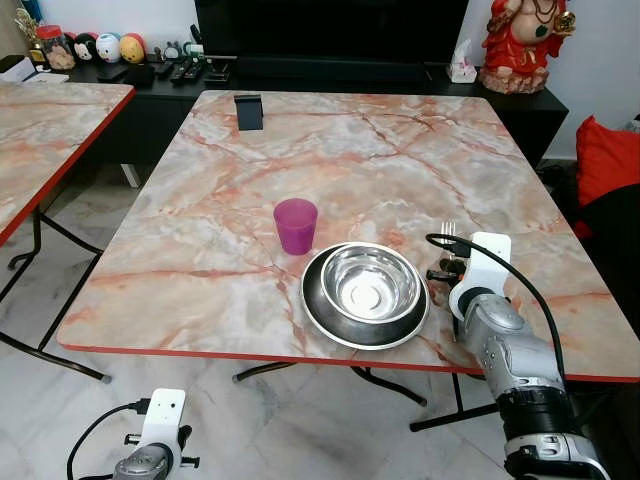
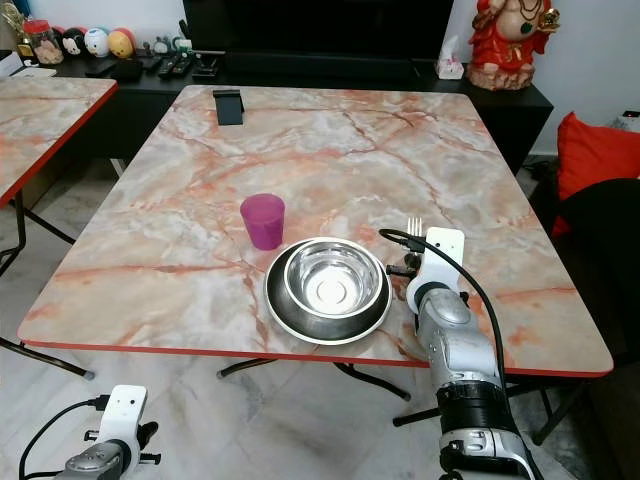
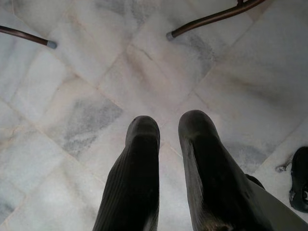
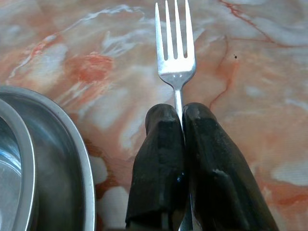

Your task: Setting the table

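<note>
So you already have the round shiny metal bowl (image 1: 366, 284) sitting in the silver metal plate (image 1: 320, 310) on the pink marble tabletop (image 1: 200, 250), with the small purple plastic cup (image 1: 296, 225) just beside them. Your right end effector (image 4: 182, 120) pinches the silver metal fork (image 4: 175, 57) low over the tabletop, right of the plate. I think putting the fork down is what is left. Your left end effector (image 3: 168, 132) hangs high above the floor, fingers a little apart.

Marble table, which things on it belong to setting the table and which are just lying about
Job: fork in the right gripper; steel bowl on its plate; purple cup.
Lying about: black stand at the far edge; left gripper, idle over the floor.
</note>
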